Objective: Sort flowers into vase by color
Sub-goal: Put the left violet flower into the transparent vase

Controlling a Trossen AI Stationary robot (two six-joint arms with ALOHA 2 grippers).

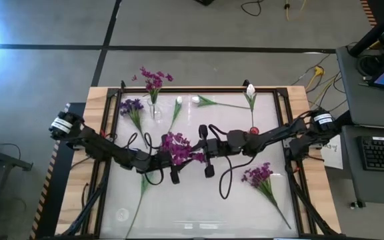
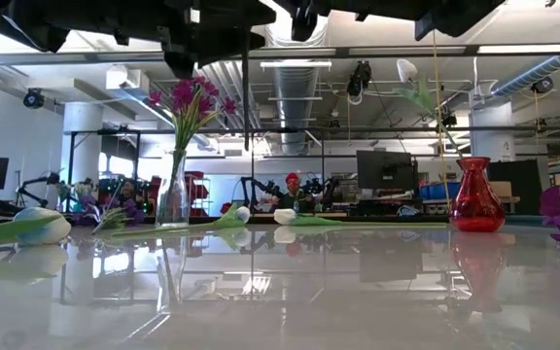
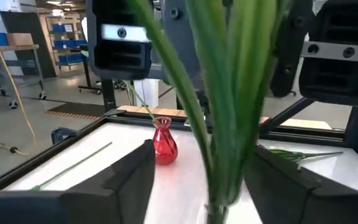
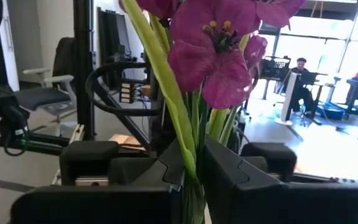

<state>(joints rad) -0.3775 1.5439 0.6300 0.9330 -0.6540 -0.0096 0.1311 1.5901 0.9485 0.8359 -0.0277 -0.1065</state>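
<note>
Purple bunch (image 1: 177, 147) is up in the air mid-desk, left claw (image 1: 172, 159) is still closing around the stem, right claw (image 1: 205, 152) is clamped on it, looks like a handover. Glass vase (image 1: 154, 109) with purple stems sits far left, red vase (image 1: 253, 130) right. Next, I'd guess one claw lets go and the other carries it to the glass vase.

A bushy purple cluster (image 1: 178, 148) hangs mid-table, its green stem pinched in the right arm's fingers, the left's still open around it. Another purple bunch (image 1: 153, 81) stands upright in a clear glass vase (image 1: 155, 110) at the far left, with a loose purple stem (image 1: 132, 107) lying just left of it. A white tulip (image 1: 251, 90) stands in a red vase (image 1: 252, 131) far right. Two white buds (image 1: 179, 101) lie flat between the vases; another purple stem (image 1: 259, 176) lies near right.
</note>
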